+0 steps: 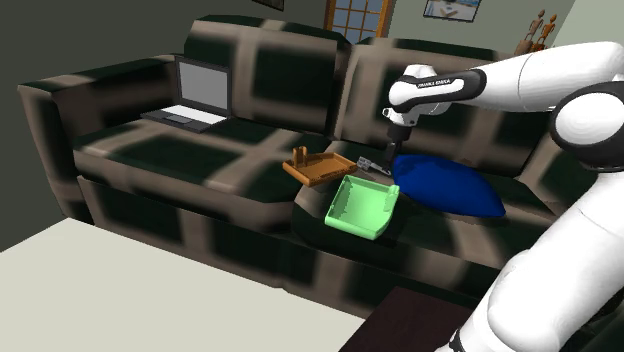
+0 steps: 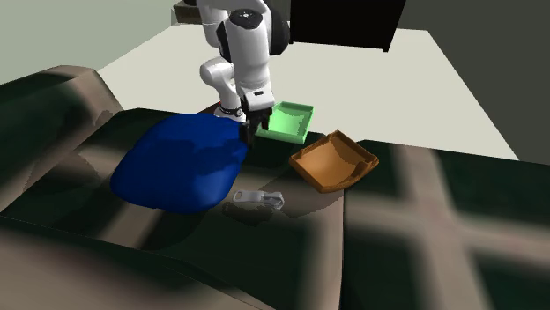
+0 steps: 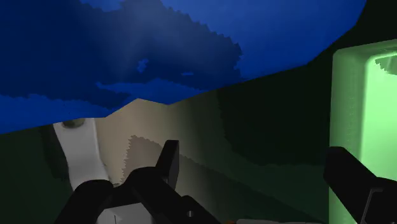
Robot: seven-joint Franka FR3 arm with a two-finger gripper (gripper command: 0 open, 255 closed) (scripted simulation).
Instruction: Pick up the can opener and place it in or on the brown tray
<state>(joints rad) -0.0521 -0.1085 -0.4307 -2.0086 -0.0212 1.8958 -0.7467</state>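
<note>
Hovering over the sofa (image 1: pixel 150 150) seat, the gripper (image 1: pixel 392 152) has its two black fingers (image 3: pixel 167 167) spread wide apart, clasping nothing; bare cushion shows between them in the wrist view. It hangs at the edge of the blue pillow (image 1: pixel 450 188), with the green bin (image 1: pixel 345 205) close by. The grey can opener (image 1: pixel 368 162) lies flat on the seat, near the gripper but apart from it, between the pillow and the brown tray (image 1: pixel 305 175). In the shoulder view the tray sits left of the bin and farther back.
</note>
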